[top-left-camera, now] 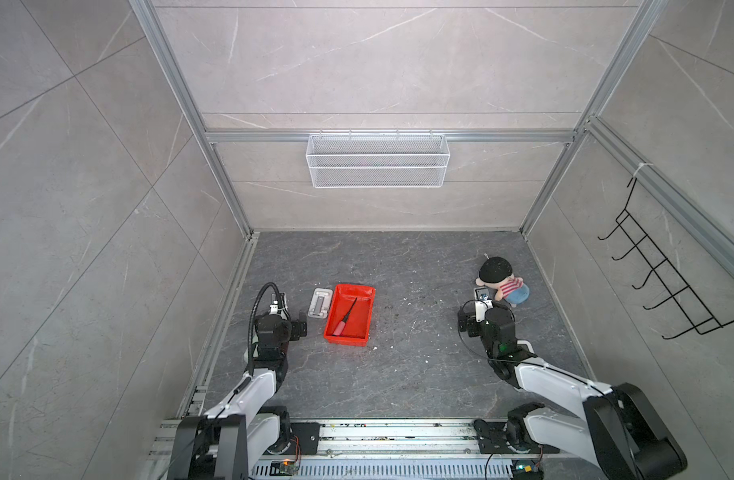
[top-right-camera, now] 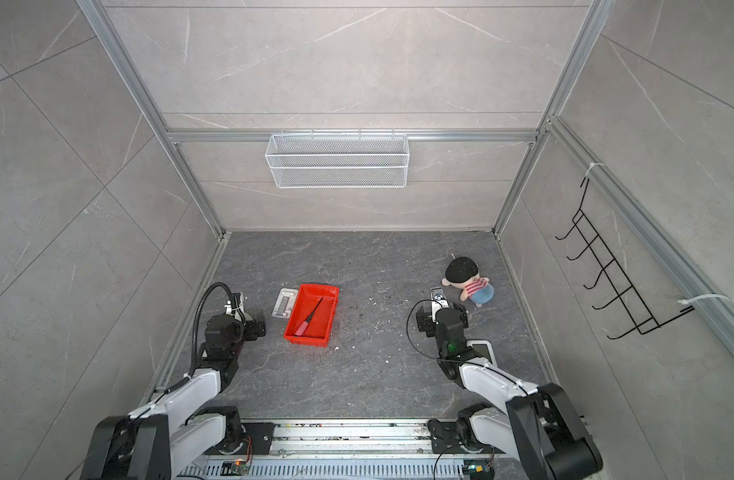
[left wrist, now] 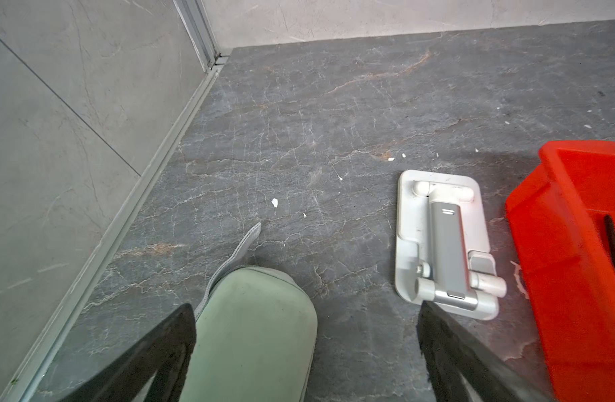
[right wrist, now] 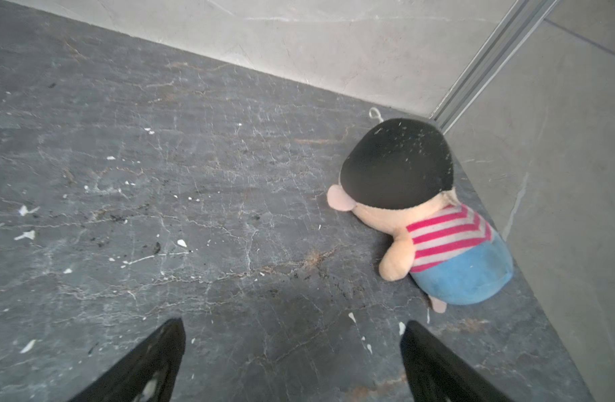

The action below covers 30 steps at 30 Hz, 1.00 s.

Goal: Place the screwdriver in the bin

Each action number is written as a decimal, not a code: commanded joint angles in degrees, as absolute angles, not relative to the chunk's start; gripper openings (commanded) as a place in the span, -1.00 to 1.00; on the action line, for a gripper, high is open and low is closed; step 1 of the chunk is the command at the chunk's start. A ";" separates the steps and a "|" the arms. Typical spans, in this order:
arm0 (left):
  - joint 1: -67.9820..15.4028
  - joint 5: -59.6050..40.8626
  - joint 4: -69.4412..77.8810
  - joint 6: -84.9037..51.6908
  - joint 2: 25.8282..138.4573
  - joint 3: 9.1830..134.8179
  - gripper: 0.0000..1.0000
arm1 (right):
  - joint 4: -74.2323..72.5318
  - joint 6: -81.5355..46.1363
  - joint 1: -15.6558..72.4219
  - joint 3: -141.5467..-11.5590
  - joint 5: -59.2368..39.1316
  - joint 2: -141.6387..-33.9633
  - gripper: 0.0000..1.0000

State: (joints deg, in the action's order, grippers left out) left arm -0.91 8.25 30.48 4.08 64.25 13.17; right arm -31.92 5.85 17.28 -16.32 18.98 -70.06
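Screwdriver [top-left-camera: 347, 318] in the bin [top-left-camera: 345, 341]; my left claw [left wrist: 307, 309] and right claw [right wrist: 293, 325] gape empty. A careless retreat could clip the bin.

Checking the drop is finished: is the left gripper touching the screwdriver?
Apart. In the left wrist view the left gripper stands open outside the bin; the screwdriver lies inside it.
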 commanded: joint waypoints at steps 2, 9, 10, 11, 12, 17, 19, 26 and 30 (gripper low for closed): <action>-0.35 5.65 47.92 2.66 74.29 15.02 1.00 | -44.58 5.07 14.82 -17.45 15.26 -74.95 0.99; 0.00 6.39 58.55 2.01 86.71 16.52 1.00 | -48.87 1.40 8.73 -20.05 8.36 -84.30 0.99; 0.07 6.35 54.61 1.85 85.80 17.72 1.00 | -49.50 0.63 7.71 -20.19 7.18 -85.34 0.99; 0.15 6.17 51.42 1.67 85.71 18.92 1.00 | -50.80 0.01 7.21 -20.26 7.03 -86.91 0.99; 0.87 5.29 51.36 1.22 86.32 19.49 1.00 | -51.78 -0.26 6.44 -20.37 5.87 -87.48 0.98; 3.07 4.25 47.76 -0.88 86.06 20.95 1.00 | -49.15 -0.26 5.81 -20.83 4.92 -86.58 0.98; 3.08 4.61 48.21 -0.89 86.14 20.90 1.00 | -50.23 -0.18 5.81 -20.64 5.28 -86.92 0.98; 3.08 4.74 48.16 -0.88 86.00 20.67 1.00 | -49.76 0.04 5.80 -20.65 5.28 -86.75 0.98; 3.05 4.78 48.25 -0.84 86.02 20.67 1.00 | -49.77 0.00 5.80 -20.74 5.21 -86.75 0.98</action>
